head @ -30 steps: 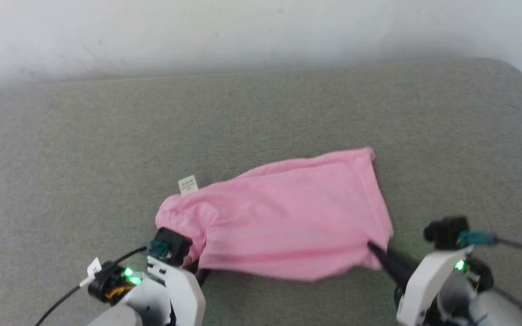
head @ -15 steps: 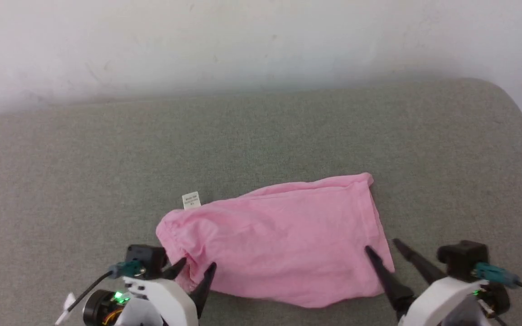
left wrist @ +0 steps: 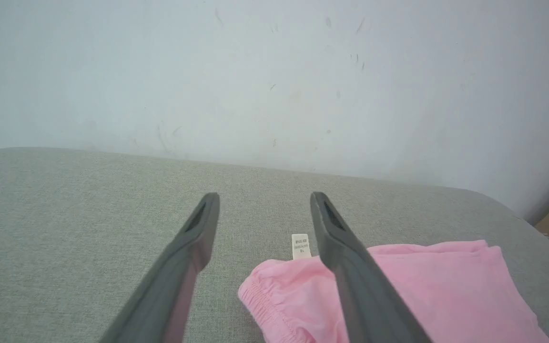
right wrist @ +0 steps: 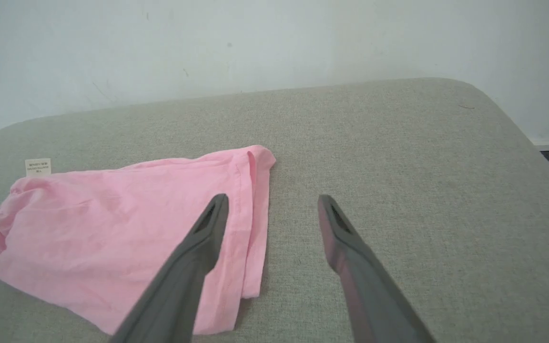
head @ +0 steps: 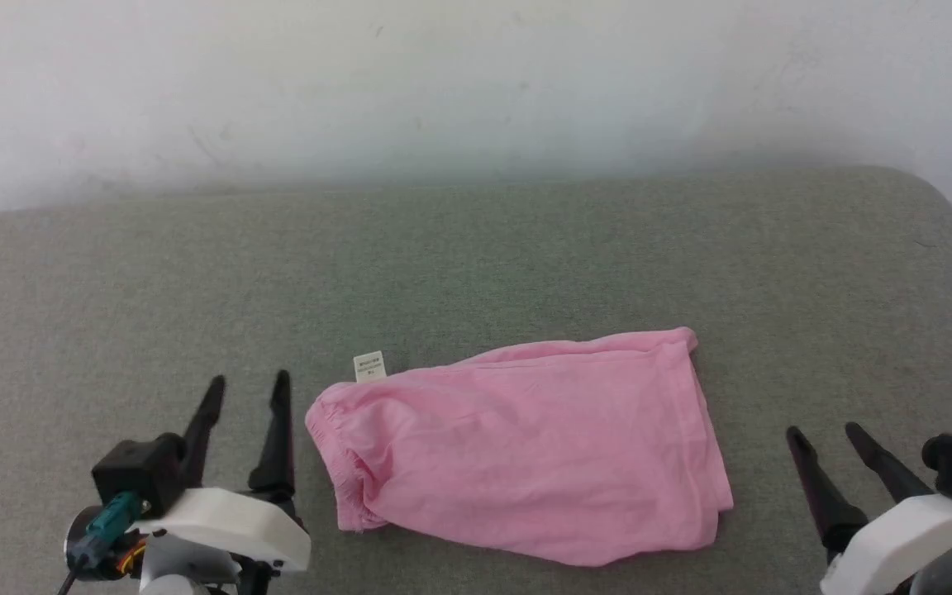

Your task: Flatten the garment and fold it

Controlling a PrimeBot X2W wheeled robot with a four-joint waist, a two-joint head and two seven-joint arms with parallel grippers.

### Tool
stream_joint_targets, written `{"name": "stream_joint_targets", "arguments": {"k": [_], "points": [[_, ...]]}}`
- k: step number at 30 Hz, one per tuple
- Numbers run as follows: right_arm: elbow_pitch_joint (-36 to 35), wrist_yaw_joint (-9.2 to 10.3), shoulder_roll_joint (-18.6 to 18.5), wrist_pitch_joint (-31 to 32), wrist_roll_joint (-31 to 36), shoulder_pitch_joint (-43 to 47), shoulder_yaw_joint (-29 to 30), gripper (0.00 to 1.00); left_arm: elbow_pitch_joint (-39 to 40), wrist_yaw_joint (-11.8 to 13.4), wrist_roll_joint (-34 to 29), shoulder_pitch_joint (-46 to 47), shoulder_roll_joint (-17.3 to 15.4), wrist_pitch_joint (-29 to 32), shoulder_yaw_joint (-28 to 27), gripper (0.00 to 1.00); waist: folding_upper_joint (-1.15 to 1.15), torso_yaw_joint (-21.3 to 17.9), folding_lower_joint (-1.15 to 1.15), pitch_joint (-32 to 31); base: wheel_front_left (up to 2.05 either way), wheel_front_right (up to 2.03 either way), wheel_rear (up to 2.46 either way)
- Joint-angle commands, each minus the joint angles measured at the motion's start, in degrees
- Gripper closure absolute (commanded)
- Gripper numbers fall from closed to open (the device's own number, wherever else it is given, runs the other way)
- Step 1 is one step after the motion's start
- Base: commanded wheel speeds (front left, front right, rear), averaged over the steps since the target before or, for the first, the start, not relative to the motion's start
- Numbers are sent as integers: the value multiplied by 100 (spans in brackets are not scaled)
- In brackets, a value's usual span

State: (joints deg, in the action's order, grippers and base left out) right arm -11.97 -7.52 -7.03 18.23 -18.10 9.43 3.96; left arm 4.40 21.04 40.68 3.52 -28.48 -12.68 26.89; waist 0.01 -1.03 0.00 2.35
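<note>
The shorts [head: 525, 450] lie near the middle of the grey cushion [head: 525, 248], waistband [head: 331, 438] left, hems right. The left fingers [head: 279, 421] and right fingers [head: 815, 479] are spread and empty, one pair beside each end. The cloth looks thin, light and limp, so it will probably bunch. Best to pinch the waistband and hem corners.

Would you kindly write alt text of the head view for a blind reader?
Pink shorts lie fairly flat on a grey cushion, white label at the waistband. The left hand and right hand stand open on either side, apart from it.
</note>
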Motion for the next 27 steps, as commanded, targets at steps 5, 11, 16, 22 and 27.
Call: {"name": "stream_joint_targets", "arguments": {"k": [5, 11, 16, 22, 27], "points": [[201, 3, -248, 493, -190, -147, 153, 0, -252, -86, -356, -102, 244, -215, -298, 0, -1, 190, 0, 143, 0, 0, 0], [661, 3, -590, 1170, -555, -559, -60, 0, -168, -449, -1080, -198, 624, -229, -863, 0, -1, 432, 0, 310, 0, 0, 0], [1299, 3, -784, 1510, -840, -1193, -454, 0, -256, -780, -1510, -248, 823, -230, -1093, 0, -1, 582, 0, 461, 0, 0, 0], [2413, 3, -871, 1653, -984, -1900, -884, 0, -394, -1083, -1793, -221, 1008, -231, -1245, 0, -1, 717, 0, 585, 0, 0, 0], [3373, 3, -841, 2006, -1233, -2120, -1222, 17, -446, -1246, -1966, -208, 1160, -231, -1350, 0, -1, 795, 0, 607, 0, 0, 0]]}}
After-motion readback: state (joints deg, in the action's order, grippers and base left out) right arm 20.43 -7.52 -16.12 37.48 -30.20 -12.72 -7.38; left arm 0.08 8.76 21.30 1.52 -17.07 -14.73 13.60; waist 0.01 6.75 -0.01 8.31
